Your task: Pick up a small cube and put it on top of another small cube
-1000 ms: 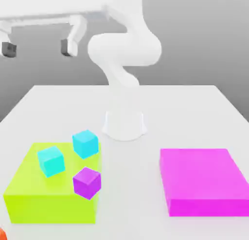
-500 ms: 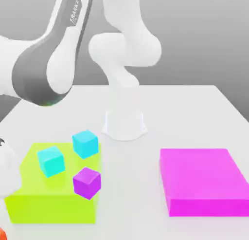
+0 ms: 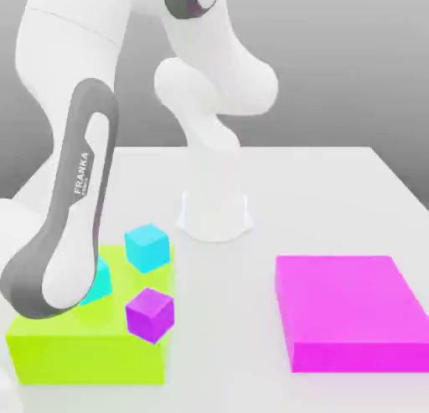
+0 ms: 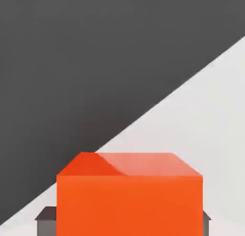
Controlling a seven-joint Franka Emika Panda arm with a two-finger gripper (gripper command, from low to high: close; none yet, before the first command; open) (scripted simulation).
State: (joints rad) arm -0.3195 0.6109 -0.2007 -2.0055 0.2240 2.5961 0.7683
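Gripping red-orange cube (image 4: 129,196) near table edge (image 4: 167,98).

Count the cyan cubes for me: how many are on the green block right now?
2. One cyan cube sits near the green block's far edge; the other cyan cube is partly hidden behind the arm.

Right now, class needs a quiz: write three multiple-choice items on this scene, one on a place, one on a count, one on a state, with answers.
1. Where does the purple cube rest?
A. on the lime block
B. on the magenta block
C. on the bare table

2. How many cyan cubes sit on the lime block?
A. one
B. two
C. four

3. The gripper is:
A. wide open
B. shut on the red-orange cube
C. shut on nothing

Answers: 1 A, it stands at the block's corner. 2 B, one in full, one partly behind the arm. 3 B, dark fingers flank the cube.
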